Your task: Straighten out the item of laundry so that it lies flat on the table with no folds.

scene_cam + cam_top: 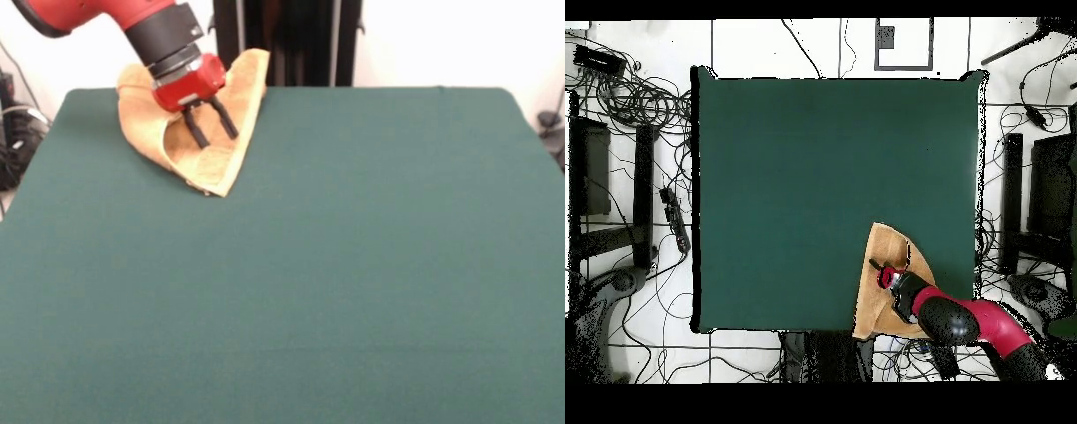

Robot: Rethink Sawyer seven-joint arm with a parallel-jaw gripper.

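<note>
The gripper (214,130) is hanging over the towel (199,157) with its two black fingers (225,117) spread apart, gripping nothing. The red and black arm (106,16) is reaching down to it from above. The towel is lying folded into a rough triangle, one edge doubled over, at the edge of the table (353,265). In the overhead view the towel (883,255) is overhanging the table's (785,180) edge.
</note>
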